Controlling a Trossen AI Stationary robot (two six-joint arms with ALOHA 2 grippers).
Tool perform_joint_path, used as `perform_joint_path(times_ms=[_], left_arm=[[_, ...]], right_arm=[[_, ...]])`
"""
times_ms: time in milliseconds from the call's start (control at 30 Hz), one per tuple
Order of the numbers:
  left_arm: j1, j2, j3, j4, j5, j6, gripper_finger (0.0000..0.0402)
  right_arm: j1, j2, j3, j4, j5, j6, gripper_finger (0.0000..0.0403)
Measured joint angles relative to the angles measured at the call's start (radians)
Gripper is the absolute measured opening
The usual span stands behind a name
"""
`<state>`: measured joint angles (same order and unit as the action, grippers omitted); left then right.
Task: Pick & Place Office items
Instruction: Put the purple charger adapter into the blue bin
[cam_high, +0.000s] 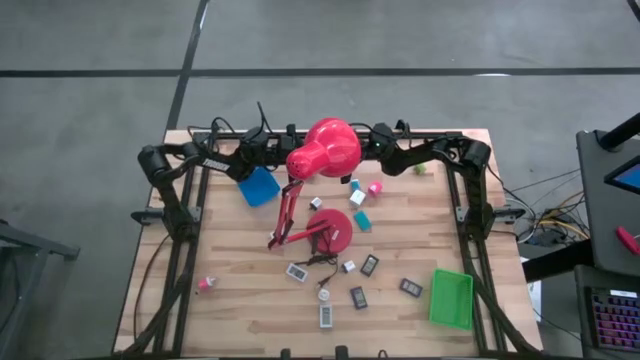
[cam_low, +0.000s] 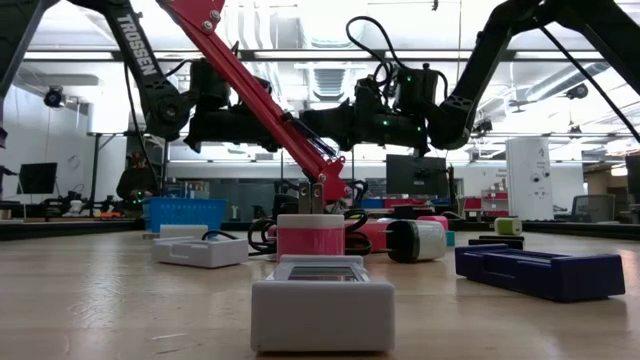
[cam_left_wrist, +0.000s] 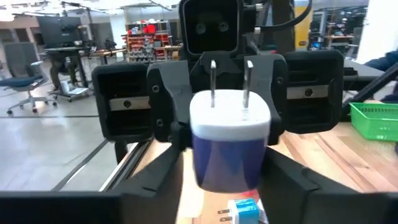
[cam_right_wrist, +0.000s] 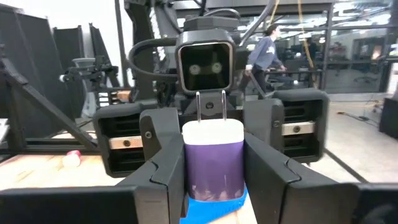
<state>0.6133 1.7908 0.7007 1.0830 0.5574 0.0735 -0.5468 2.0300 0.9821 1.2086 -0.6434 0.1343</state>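
Note:
A plug charger (cam_right_wrist: 213, 155), white on top and purple below, stands with its prongs up, high over the table's far edge. My right gripper (cam_right_wrist: 214, 165) is shut on it. My left gripper (cam_left_wrist: 229, 158) faces it from the table's left, fingers open on either side of the charger's lower body (cam_left_wrist: 229, 162). In the high view the red lamp's head (cam_high: 325, 148) hides both grippers and the charger. Other office items lie on the table: a pink block (cam_high: 375, 187), a teal block (cam_high: 362, 220) and dark rectangles (cam_high: 369, 265). My right gripper pinches the charger's purple lower body by two opposite sides (cam_right_wrist: 191, 167) between its two fingers. The fingers come level from the table's right side. The charger is upright, prongs up, lifted clear of the table. My left gripper: I cannot tell whether its fingers (cam_left_wrist: 168, 177) touch the charger.
The red lamp stands mid-table on its round base (cam_high: 331, 230), its arm (cam_low: 262, 95) slanting up between the near items and the grippers. A blue tray (cam_high: 259, 186) lies at the far left, a green tray (cam_high: 451, 298) at the near right. White rectangles (cam_high: 326, 315) lie near the front.

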Motion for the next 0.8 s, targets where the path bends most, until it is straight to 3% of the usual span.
perform_joint_path(times_ms=[100,800], left_arm=[[-0.006,0.0,-0.001,0.0,0.001,0.01,0.0125],[-0.023,0.0,-0.001,0.002,-0.02,0.072,0.0126]], right_arm=[[-0.001,0.0,-0.001,-0.001,-0.005,0.001,0.012],[0.0,0.0,-0.001,-0.026,-0.036,0.001,0.012]])
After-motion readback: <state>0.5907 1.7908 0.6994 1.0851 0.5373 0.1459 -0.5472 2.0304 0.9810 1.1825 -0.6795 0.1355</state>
